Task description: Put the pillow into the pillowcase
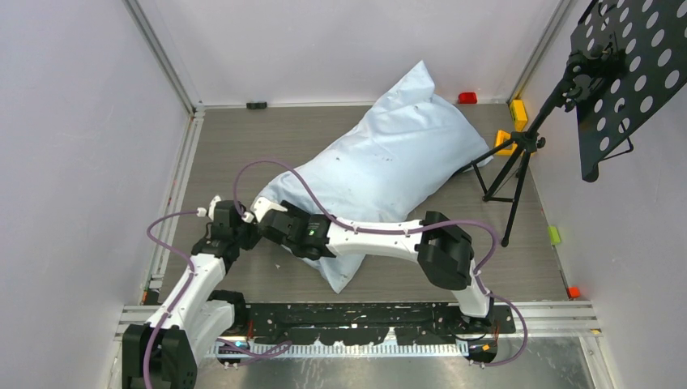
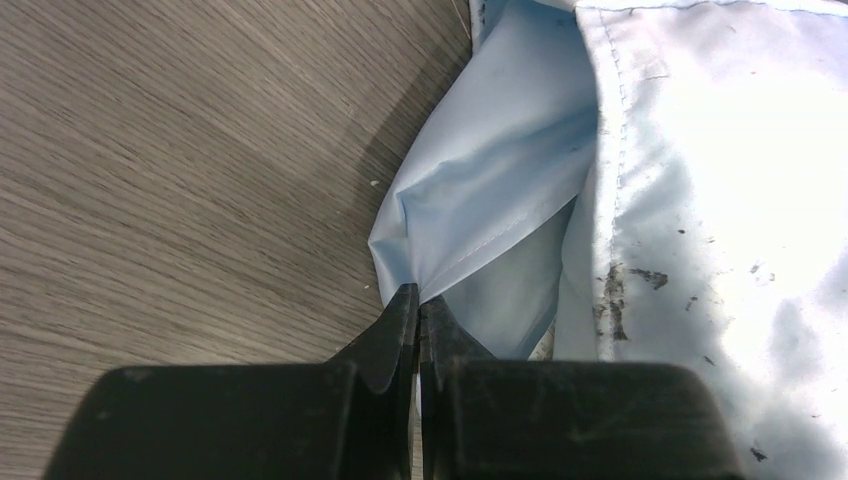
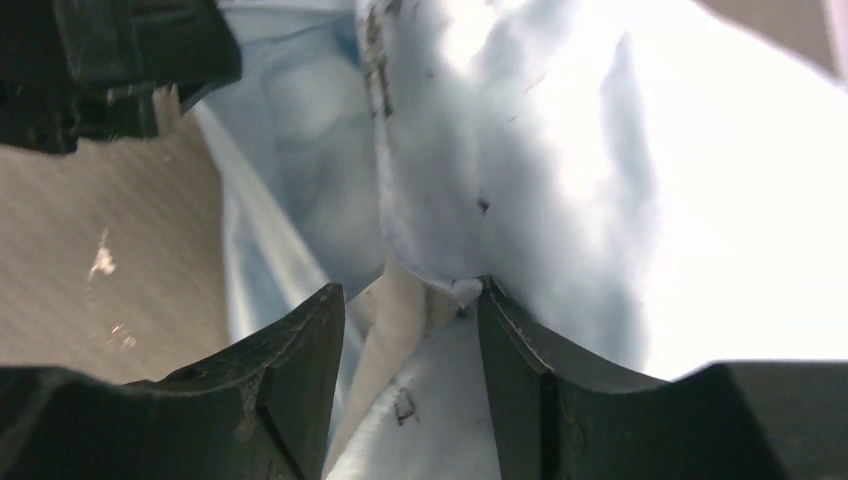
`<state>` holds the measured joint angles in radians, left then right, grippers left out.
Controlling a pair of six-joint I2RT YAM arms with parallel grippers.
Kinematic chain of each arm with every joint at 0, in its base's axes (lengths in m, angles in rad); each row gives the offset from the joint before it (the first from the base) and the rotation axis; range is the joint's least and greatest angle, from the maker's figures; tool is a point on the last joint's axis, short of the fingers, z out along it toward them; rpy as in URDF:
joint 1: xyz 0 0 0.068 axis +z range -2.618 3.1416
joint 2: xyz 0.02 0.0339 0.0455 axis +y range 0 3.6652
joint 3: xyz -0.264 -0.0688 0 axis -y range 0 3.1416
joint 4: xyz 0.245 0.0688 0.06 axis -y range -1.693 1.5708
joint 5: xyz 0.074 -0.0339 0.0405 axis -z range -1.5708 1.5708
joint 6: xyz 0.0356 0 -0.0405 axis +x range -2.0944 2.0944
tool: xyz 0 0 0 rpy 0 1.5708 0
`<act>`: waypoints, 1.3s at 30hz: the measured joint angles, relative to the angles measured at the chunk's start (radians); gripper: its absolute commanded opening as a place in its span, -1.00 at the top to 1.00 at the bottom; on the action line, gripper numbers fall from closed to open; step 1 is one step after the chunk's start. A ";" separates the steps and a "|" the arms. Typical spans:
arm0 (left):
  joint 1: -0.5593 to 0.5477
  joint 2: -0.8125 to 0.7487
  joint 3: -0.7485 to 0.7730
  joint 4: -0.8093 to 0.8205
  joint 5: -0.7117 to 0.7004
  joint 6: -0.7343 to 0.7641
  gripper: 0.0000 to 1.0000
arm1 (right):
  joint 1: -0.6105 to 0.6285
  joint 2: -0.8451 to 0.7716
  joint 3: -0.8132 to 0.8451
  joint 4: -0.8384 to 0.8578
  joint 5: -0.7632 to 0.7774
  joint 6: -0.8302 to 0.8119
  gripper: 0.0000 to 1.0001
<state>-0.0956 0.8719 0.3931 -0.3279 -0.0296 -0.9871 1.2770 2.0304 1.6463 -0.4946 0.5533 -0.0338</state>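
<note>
The pillowcase lies diagonally on the table, one end at the far right near the back wall, the other at the near centre-left. The pillow sits inside it and only cloth shows at the near mouth. The left gripper is at the left corner of that mouth, jaws pressed together on the hem. The right gripper is just right of the left one, jaws apart on either side of the hem, with only cloth between them. A tripod stand is right of the pillowcase, just beside its far end, and carries a perforated panel above the table's right edge.
</note>
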 measured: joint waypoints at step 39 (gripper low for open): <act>0.010 0.071 0.067 -0.043 -0.017 -0.008 1.00 | -0.291 0.087 0.116 0.142 -0.342 0.046 1.00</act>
<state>-0.0860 0.9432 0.4599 -0.3706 -0.0463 -0.9955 0.9859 2.1178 1.7622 -0.3523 0.2115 0.0124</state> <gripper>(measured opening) 0.009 0.017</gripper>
